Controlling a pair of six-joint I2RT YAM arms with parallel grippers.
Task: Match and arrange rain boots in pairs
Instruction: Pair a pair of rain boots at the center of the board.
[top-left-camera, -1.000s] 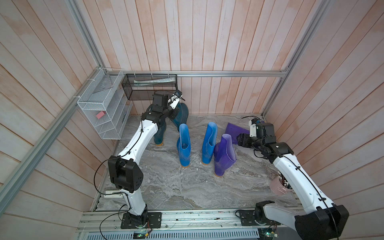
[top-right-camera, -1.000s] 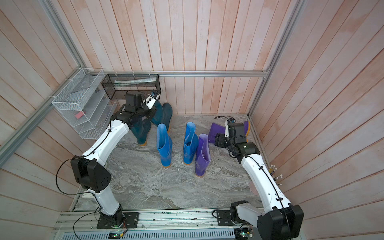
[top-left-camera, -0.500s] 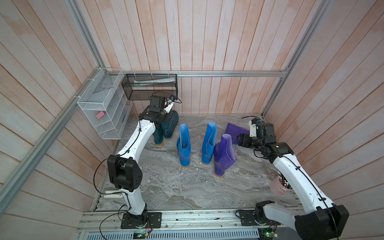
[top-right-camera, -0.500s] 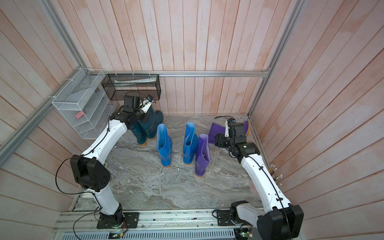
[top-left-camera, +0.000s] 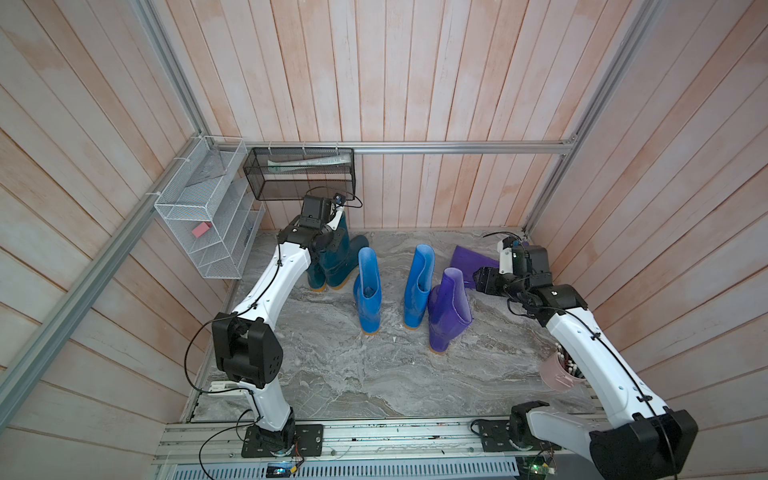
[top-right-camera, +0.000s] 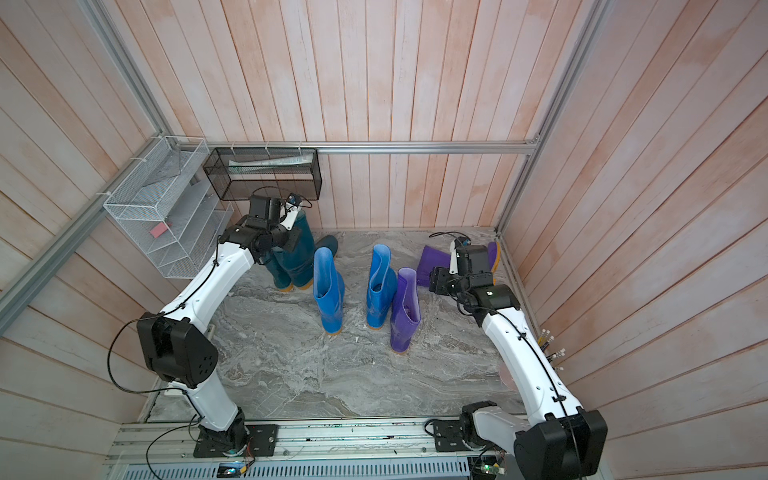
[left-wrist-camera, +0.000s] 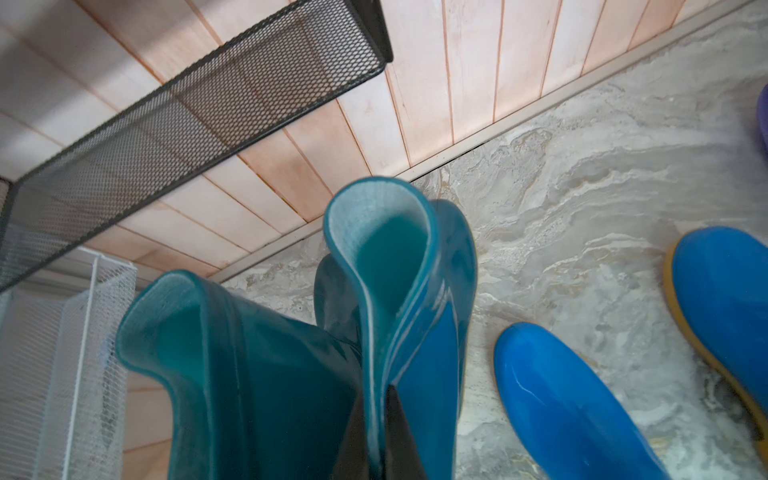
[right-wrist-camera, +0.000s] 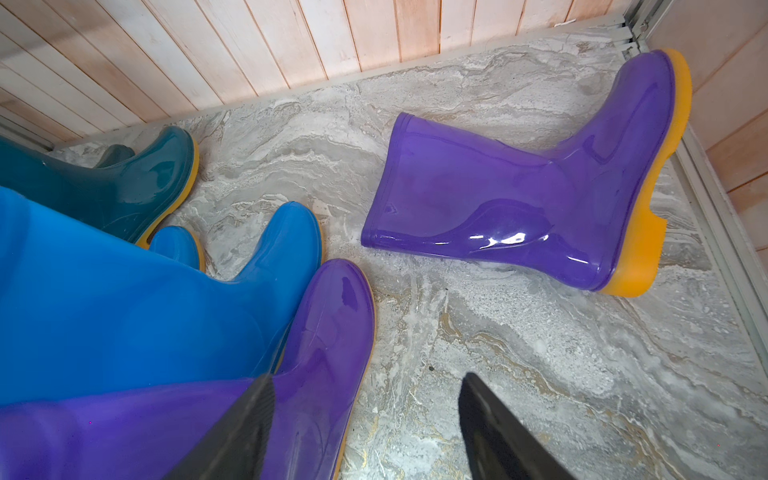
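Note:
Two dark teal rain boots stand side by side at the back left. My left gripper (left-wrist-camera: 380, 415) is shut on the top rim of one teal boot (left-wrist-camera: 399, 266) (top-left-camera: 344, 249), close against the other teal boot (left-wrist-camera: 232, 353) (top-left-camera: 316, 276). Two bright blue boots (top-left-camera: 368, 291) (top-left-camera: 417, 286) stand upright mid-floor. A purple boot (top-left-camera: 449, 307) (right-wrist-camera: 324, 340) stands beside the right-hand blue one. Another purple boot (top-left-camera: 469, 259) (right-wrist-camera: 519, 195) lies on its side at the back right. My right gripper (right-wrist-camera: 365, 399) (top-left-camera: 482, 280) hangs open over bare floor between the two purple boots.
A black mesh basket (top-left-camera: 299, 174) hangs on the back wall just above the left wrist. A white wire shelf (top-left-camera: 208, 216) juts from the left wall. A pink cup (top-left-camera: 559, 372) sits by the right arm. Wooden walls close three sides.
My left gripper has carried its teal boot leftward from a tilted spot near the blue boots and stood it beside the other teal boot. The right arm has not moved.

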